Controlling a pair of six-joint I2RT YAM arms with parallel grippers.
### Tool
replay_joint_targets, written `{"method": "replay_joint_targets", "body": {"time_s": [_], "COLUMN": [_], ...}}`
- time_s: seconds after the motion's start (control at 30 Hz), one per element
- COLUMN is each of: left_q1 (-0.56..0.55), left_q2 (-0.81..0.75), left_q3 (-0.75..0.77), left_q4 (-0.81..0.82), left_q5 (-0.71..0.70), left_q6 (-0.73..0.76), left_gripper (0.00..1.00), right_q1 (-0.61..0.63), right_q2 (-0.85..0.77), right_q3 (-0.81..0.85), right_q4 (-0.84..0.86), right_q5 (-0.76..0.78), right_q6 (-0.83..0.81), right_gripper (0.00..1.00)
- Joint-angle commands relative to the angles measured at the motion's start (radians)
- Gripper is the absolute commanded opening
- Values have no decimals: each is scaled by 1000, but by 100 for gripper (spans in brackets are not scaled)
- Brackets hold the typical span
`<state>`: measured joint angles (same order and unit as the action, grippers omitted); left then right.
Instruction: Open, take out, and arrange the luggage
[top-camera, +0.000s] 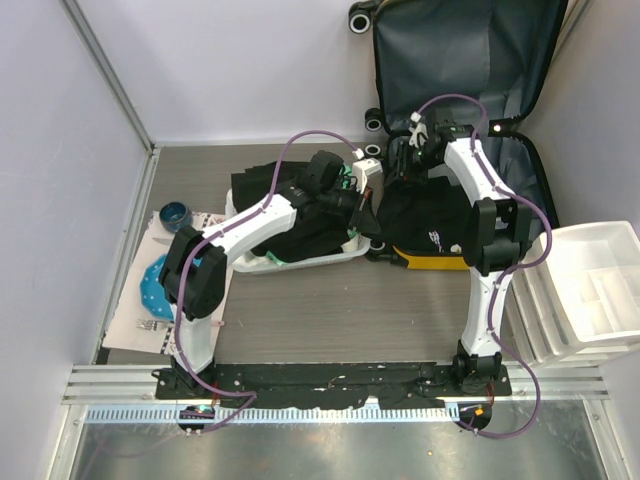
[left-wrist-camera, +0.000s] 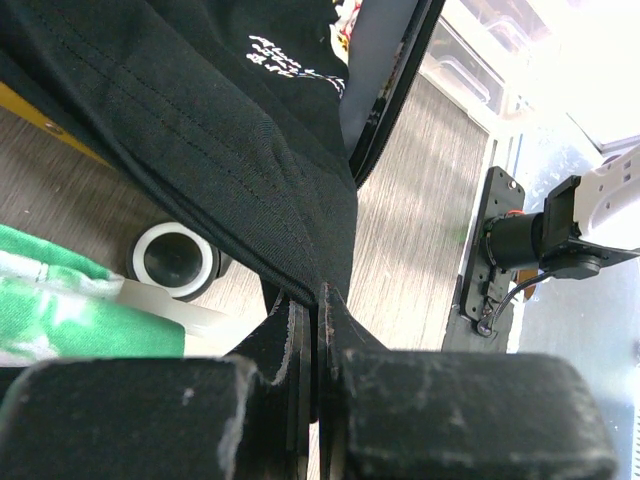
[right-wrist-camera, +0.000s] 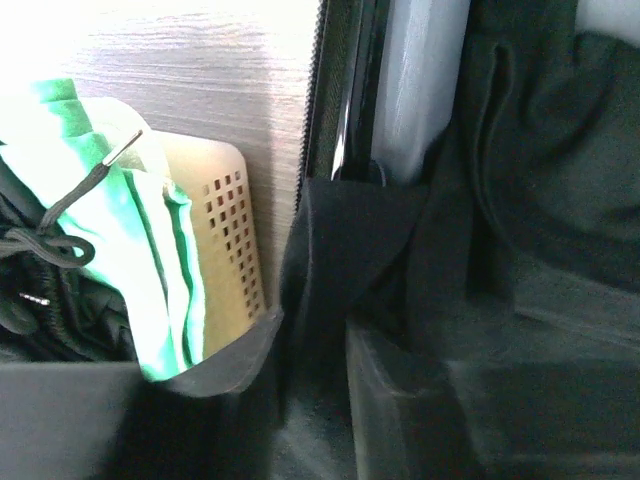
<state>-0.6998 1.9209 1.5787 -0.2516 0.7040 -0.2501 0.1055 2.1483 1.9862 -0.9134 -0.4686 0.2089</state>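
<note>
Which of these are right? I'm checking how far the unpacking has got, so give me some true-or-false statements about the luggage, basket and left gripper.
1. The luggage lies open. True.
2. The left gripper is open and empty. False: it is shut on a black garment.
3. The white basket holds green clothing. True.
4. The white drawer bins stand on the table's left side. False: they stand at its right edge.

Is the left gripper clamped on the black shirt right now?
Yes, the left wrist view shows the left gripper shut tight on a fold of the black shirt.
</note>
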Motion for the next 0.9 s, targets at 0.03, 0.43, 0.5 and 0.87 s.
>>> {"method": "replay_joint_targets", "body": {"time_s": [0.03,0.43,0.5,0.87], "left_q1": [3,3,3,40], "left_q2": [-72,-108,-112,-258], "left_q3": [0,21,29,11], "left_q4": [17,14,15,12], "left_q5": [32,55,61,81], "left_q6": [3,46,45,25], "left_gripper": [0,0,0,0], "right_q1": [-1,-92,-92,-35], "right_q2": [-13,-119,-140,-157], "right_q3": [31,68,66,130], "right_q4": [-1,64,85,366], "right_q5": [-22,-160,-183,-220], "right_q6": [-22,7,18,234], "right_gripper": [21,1,1,1]}}
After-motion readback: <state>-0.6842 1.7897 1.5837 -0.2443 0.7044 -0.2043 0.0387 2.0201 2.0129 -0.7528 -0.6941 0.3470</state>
